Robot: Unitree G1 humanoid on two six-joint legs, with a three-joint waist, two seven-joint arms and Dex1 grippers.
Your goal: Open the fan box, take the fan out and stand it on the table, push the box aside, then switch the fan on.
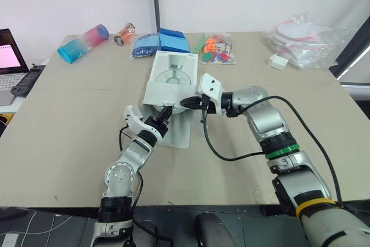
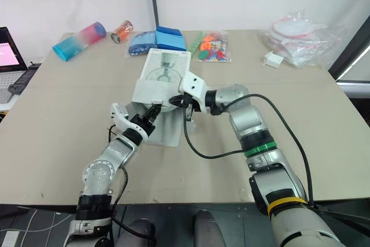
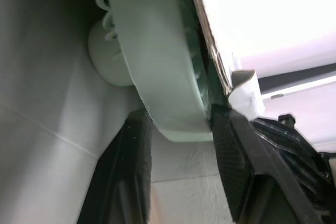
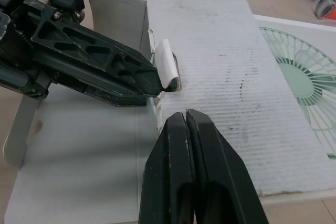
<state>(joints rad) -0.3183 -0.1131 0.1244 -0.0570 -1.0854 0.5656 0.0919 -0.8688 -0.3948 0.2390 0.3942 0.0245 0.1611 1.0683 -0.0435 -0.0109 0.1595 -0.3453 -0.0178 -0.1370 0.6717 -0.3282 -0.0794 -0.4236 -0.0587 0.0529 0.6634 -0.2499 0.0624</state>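
Reaching into the open fan box [image 1: 171, 71], the left gripper [image 1: 166, 112] clamps the fan [image 3: 157, 51] by its rim; the right gripper [image 4: 186, 115], closed and empty, sits beside the flap [image 4: 220, 72].

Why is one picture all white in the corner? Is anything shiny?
Left wrist view: bright light behind the fan washes that corner white, and the left claw looks dark against it. Left eye view: the light is even; the bag glints and the laptop glows pink.
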